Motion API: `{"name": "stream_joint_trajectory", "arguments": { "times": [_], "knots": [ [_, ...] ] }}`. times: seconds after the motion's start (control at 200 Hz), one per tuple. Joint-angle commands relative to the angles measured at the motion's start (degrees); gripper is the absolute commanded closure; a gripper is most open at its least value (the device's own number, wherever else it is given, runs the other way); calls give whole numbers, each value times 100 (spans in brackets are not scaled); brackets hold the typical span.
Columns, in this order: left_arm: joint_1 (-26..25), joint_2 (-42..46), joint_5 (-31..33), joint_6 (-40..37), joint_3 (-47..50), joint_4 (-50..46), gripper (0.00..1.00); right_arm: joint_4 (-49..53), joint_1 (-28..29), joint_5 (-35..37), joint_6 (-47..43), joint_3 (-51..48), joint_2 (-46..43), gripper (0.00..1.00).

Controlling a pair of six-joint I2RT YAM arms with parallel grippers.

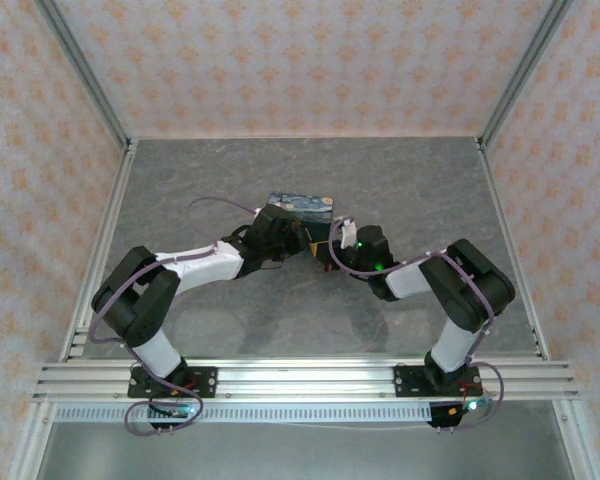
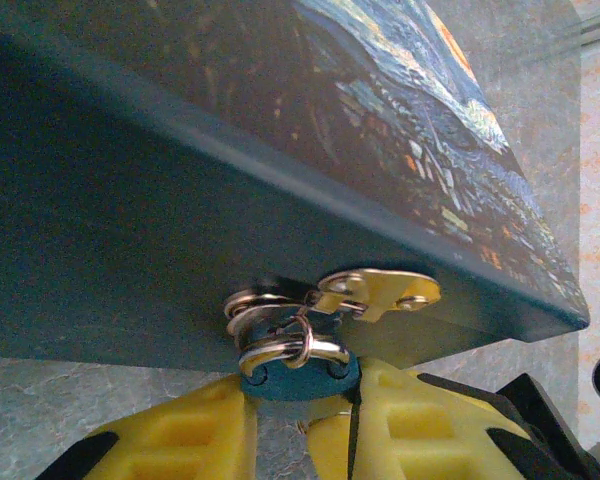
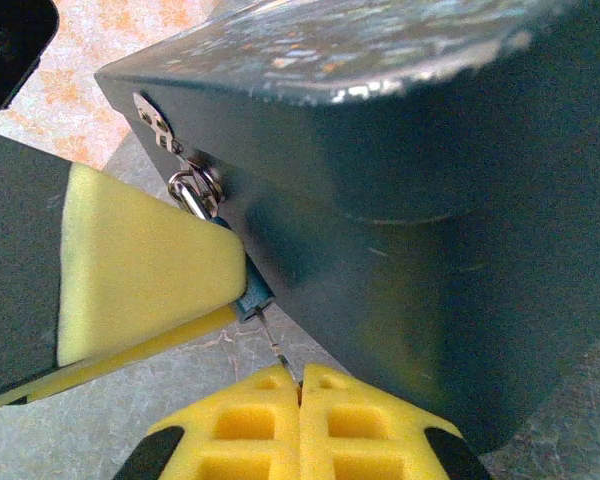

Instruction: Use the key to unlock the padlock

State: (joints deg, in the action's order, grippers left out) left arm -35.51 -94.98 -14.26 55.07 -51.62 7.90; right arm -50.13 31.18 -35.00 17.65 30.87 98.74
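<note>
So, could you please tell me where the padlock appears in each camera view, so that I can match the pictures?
Left wrist: the padlock hangs bottom centre, under the brass hasp on the painted box.
Right wrist: padlock left of centre, beside the box's dark side wall.
Top external: too small to make out; it lies by the near face of the box, mid-table.
Shared landmark: the painted box.

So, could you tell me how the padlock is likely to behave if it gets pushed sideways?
The padlock hangs by metal rings from the hasp on the box, so it would probably swing rather than resist. It looks small and rigid, so likely light. Pinched between the foam pads of the left end effector, it seems unlikely to slip.
</note>
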Motion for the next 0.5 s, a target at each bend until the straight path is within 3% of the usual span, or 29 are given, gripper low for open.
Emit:
{"name": "stream_joint_trajectory", "arguments": {
  "times": [0.0,0.495],
  "knots": [
    [-152,148,-366,-25,-53,-72,73,-409,-65,-107,109,127,-87,100],
    [-158,52,-458,-40,-62,-34,73,-206,-71,-305,-11,647,110,100]
  ]
}}
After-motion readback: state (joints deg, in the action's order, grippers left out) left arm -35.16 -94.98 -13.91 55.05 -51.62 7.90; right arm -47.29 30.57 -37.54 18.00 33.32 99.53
